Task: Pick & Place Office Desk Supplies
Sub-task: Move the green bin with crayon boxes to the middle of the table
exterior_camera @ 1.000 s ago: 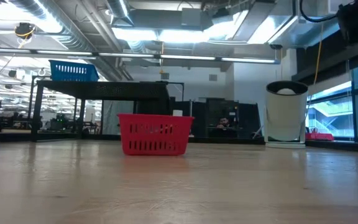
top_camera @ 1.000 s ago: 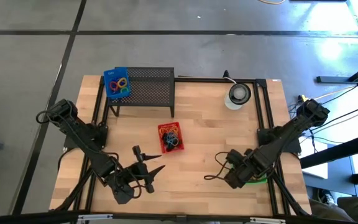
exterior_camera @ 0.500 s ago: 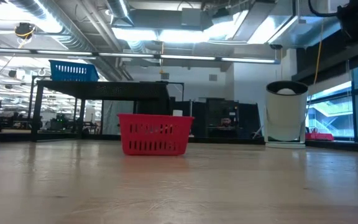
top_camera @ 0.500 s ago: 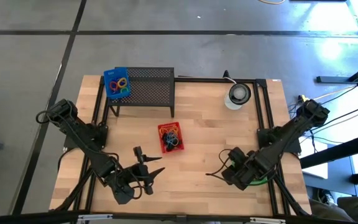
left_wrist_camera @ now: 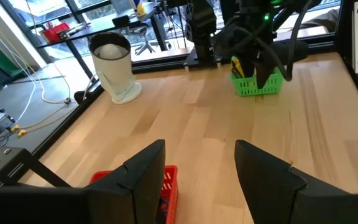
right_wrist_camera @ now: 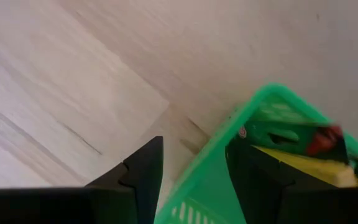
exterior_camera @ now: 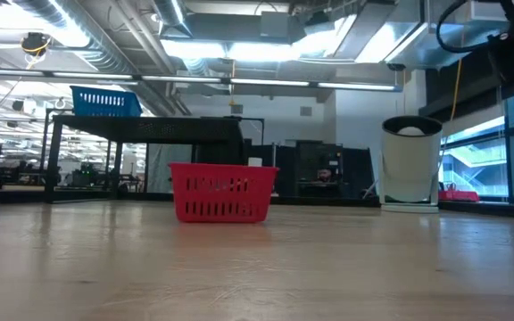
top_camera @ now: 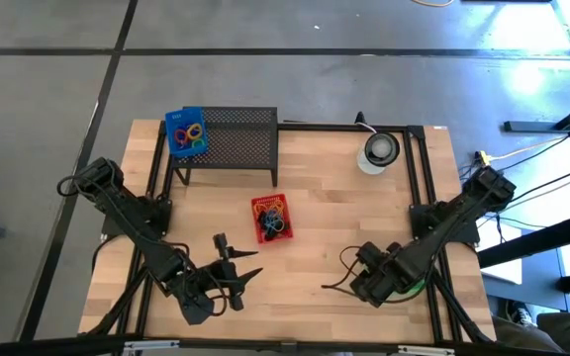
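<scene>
Wooden table (top_camera: 315,237): right claw (right_wrist_camera: 191,177) open astride green basket (right_wrist_camera: 253,143) rim, left claw (left_wrist_camera: 197,180) apart.

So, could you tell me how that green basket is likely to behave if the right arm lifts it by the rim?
The green basket looks like thin slotted plastic, so probably light with some flex. The right gripper's jaws straddle one wall only, so it may tilt when lifted. Yellow and red items inside could slide toward the low side.
</scene>
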Robot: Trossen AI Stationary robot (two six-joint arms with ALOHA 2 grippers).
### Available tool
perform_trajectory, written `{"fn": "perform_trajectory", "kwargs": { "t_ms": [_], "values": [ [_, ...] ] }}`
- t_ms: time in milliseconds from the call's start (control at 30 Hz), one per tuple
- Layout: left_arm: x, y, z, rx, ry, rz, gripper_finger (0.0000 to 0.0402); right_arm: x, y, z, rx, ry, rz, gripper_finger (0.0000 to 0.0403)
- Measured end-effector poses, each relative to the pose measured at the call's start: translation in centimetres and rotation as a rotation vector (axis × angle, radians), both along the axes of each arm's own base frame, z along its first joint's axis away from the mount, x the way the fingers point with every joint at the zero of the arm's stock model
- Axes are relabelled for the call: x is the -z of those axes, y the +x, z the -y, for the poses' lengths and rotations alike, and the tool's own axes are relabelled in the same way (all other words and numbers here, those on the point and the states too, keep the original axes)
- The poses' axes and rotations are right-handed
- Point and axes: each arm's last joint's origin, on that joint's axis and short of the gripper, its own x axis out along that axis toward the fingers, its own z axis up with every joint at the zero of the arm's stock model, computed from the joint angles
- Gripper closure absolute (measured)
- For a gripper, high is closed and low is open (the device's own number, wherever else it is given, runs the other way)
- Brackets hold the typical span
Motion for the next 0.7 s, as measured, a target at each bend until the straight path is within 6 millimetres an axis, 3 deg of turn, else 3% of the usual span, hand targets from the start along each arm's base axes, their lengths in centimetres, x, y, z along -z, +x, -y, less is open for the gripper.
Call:
{"fn": "perform_trajectory", "kwargs": {
  "t_ms": [333, 700],
  "values": [
    [0.06, -0.04, -0.03, 0.005, 0.021, -0.013, 0.0213, 0.64, 0.78, 0.39, -0.085, -0.026, -0.013, 0.0244],
    [0.09, -0.05, -0.05, 0.005, 0.024, -0.017, 0.0213, 0.71, 0.75, 0.34, -0.092, -0.013, -0.029, 0.0371]
  ]
}}
